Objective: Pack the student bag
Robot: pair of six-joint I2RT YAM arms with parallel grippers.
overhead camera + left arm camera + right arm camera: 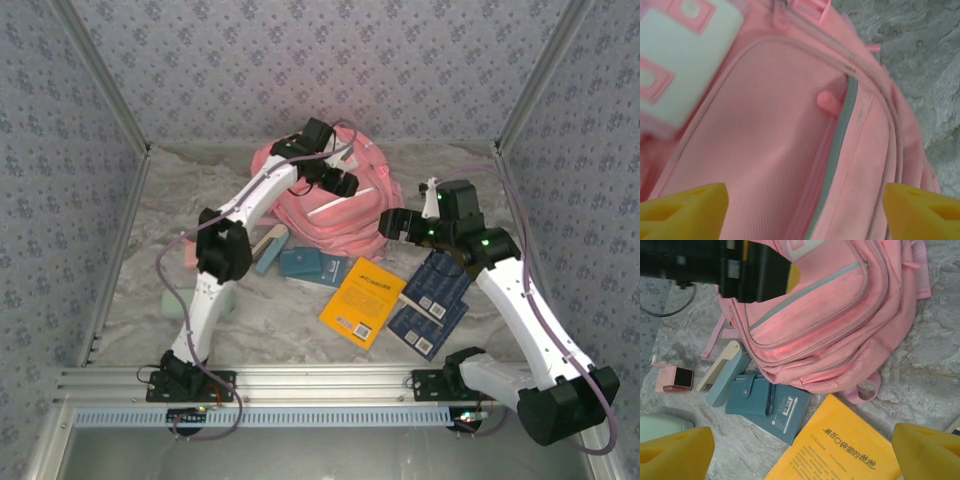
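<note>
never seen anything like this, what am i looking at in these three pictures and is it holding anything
These are two robot arms bolted at the near edge of a table, each ending in a two-finger gripper. The overhead picture looks down from behind them. The other two come from cameras on the wrists, so the yellow blocks at their bottom corners are the gripper's own fingers.

The left gripper hovers over the pink bag, looking at its zip. The right gripper sits beside the bag, above the books.

On the table: a yellow book, two dark blue booklets, a blue wallet, a blue case and a small pink box.

Both grippers are open and nothing is held.
</note>
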